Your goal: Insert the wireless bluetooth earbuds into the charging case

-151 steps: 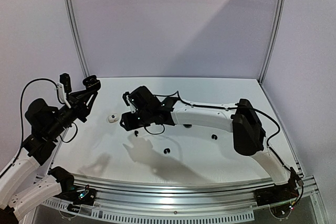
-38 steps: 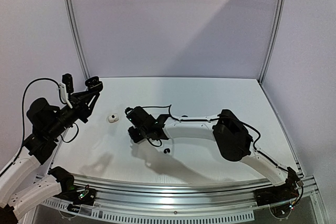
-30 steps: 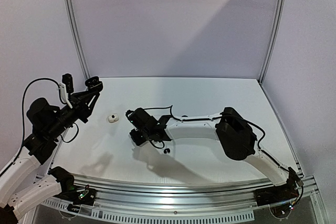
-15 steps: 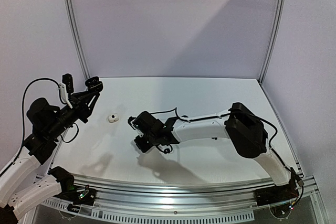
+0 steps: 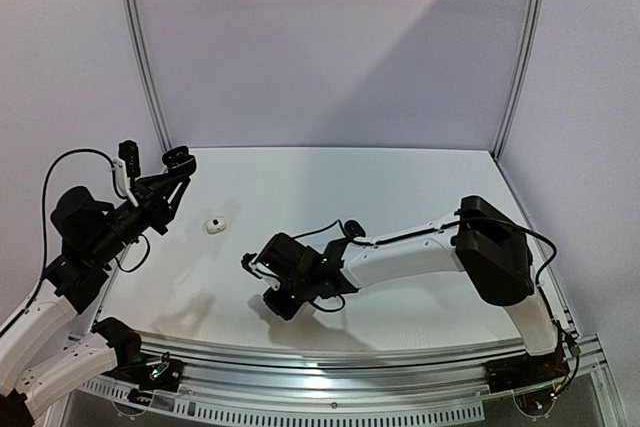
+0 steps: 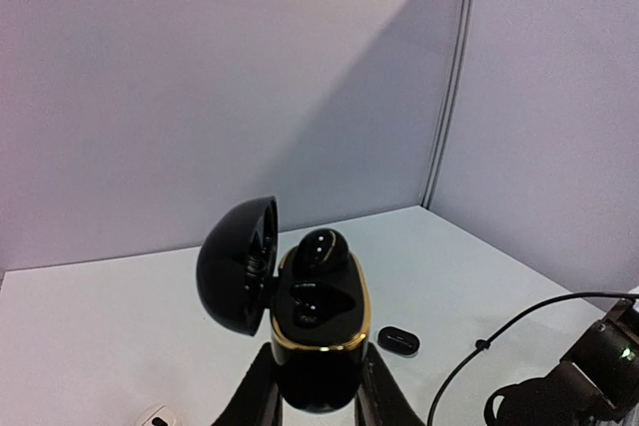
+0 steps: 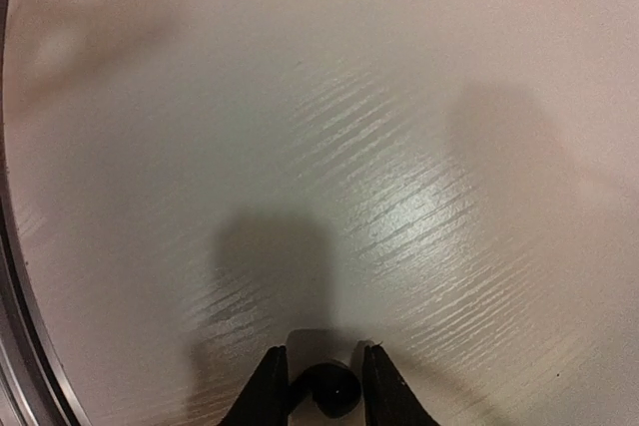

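Left pincer point(image 6: 318, 386) is closed tight on the lower body of the case point(image 6: 318, 346), one finger on each flank, and holds it upright, well above the table point(image 5: 400, 187). Right pincer point(image 7: 319, 366) hangs low, just over the tabletop and near its front edge, well apart from the left one. Its fingers stand only a little apart, pinching a black earbud point(image 7: 334, 389) between their tips.

The case is a glossy black oval with a gold rim. Its lid point(image 6: 240, 264) is swung open to the left side of the left pincer. A seated earbud point(image 6: 319, 246) bulges from the socket farthest from that pincer's fingers.

A white piece point(image 5: 213, 225) lies on the table between the two pincers, nearer the left one; it is too small to tell whether it is an earbud.

A closed pill-shaped case, black and flat, lies on the table beyond the left pincer, just to the right of the case in the wrist view.
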Controlling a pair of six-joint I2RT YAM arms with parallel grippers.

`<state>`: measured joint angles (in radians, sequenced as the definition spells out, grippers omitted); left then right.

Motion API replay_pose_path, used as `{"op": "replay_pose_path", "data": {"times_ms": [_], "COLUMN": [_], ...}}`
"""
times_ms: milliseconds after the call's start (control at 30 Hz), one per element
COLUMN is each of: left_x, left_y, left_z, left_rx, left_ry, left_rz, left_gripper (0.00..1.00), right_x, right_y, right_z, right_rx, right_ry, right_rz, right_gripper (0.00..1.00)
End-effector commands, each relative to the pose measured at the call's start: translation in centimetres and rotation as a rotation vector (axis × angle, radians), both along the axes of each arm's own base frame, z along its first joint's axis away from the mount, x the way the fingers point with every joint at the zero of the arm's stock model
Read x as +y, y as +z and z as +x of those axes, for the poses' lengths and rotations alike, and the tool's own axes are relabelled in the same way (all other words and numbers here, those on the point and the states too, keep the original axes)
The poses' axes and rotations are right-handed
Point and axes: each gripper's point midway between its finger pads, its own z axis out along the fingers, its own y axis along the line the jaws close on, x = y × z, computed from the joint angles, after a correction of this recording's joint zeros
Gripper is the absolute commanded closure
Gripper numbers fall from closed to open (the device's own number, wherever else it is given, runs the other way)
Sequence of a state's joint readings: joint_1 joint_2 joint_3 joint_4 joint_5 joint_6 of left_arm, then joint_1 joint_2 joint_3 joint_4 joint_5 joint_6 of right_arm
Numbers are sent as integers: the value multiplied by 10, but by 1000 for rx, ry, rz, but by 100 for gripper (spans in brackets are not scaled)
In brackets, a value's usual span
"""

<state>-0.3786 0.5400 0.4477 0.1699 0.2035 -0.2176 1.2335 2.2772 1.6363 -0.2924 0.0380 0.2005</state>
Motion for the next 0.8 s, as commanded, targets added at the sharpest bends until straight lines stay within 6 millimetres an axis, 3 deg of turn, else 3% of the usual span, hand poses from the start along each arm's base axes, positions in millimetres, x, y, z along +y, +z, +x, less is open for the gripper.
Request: {"op": "replay_pose_path", "data": {"times_ms": [0,300,400,533,600,767], "left_x": [0,-1,-1,-1,0,0], "left_y": [-2,-3,-3,-5,-5,-6], "left_z": [1,0,0,-1,-1,-1], "left_rx": [3,7,9,12,12,13], "left_ry": [-5,-13,-15,-15,-14,-12], "left_rz": [6,4,3,4,1,-1], "left_gripper": [100,100,100,100,100,100], "right_x": [-17,11,15,23,28,15], "right_y": [4,64,79,88,83,41], "right_z": [-15,3,9,1,-18,-32], "right_rx": [41,-32,-52,28,132,245], "right_ry": [19,-9,-42,-53,-8,-43], "right_rz": [-53,68,91,146,161,32], "right_gripper": [71,51,50,69,76,91]}}
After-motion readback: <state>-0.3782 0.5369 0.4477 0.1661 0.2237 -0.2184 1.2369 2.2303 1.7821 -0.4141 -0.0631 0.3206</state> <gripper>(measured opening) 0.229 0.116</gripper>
